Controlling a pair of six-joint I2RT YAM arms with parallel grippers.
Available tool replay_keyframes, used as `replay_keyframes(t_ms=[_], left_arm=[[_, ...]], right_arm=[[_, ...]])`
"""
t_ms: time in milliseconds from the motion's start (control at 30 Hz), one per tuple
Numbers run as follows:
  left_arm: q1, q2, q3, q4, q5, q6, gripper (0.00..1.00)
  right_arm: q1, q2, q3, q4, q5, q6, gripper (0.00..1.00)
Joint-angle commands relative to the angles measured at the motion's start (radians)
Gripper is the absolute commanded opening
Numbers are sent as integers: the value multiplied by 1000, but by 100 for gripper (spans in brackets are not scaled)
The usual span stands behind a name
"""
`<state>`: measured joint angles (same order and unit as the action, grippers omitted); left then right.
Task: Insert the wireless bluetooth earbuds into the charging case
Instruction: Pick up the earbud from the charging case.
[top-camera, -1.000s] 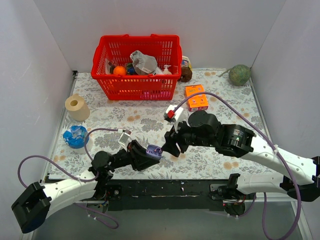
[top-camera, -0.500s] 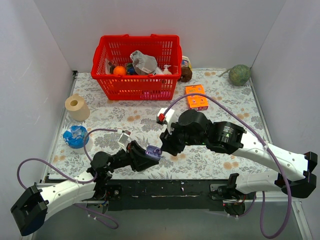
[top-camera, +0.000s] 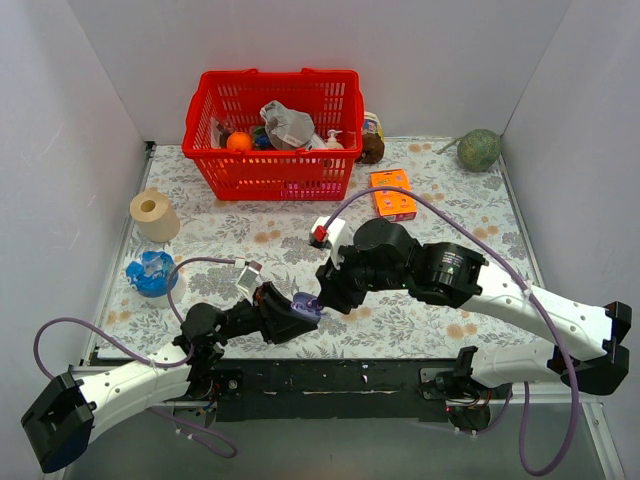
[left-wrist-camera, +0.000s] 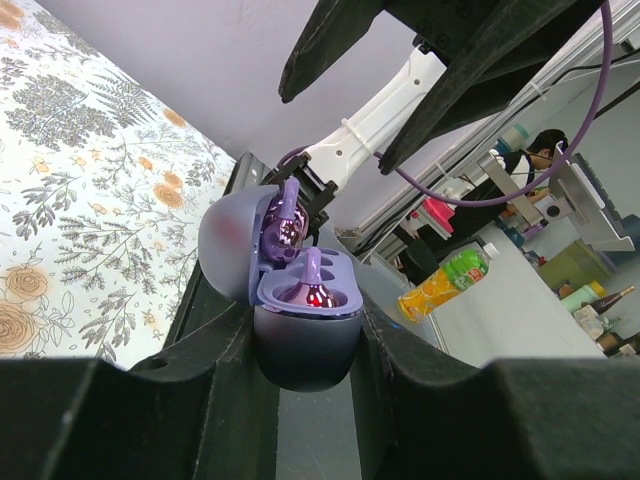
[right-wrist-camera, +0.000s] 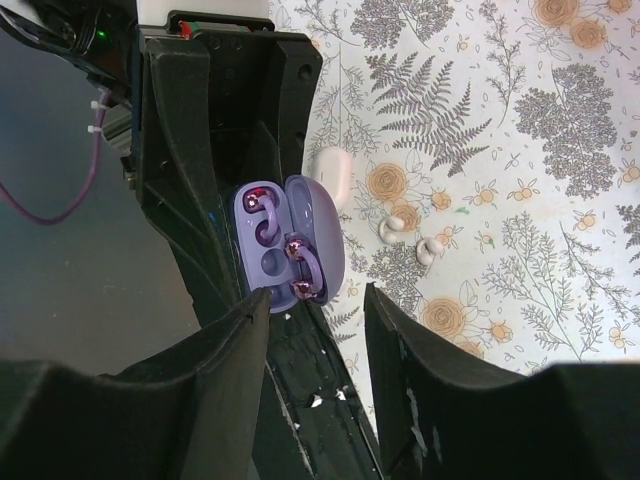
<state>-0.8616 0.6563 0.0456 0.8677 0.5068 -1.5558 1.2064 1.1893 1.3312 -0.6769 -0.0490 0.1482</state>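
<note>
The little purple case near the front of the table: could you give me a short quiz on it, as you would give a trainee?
1. True or false: the charging case is shut.
2. Which hand holds it? A the left hand; B the right hand; C neither.
3. Fill in: the right hand's fingers stand ___, gripping nothing.

Key:
1. False: it is open, with both earbuds in it.
2. A.
3. Open.
</note>
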Motion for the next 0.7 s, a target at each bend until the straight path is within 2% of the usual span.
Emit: replay_keyframes(t_ms=[0,667], left_arm=[[-4,-15,16,-10,9,11,0],[-4,-50,22,-44,7,13,0]], right_arm=[[4,12,14,54,-15,17,49],[4,61,10,50,3,33,41]])
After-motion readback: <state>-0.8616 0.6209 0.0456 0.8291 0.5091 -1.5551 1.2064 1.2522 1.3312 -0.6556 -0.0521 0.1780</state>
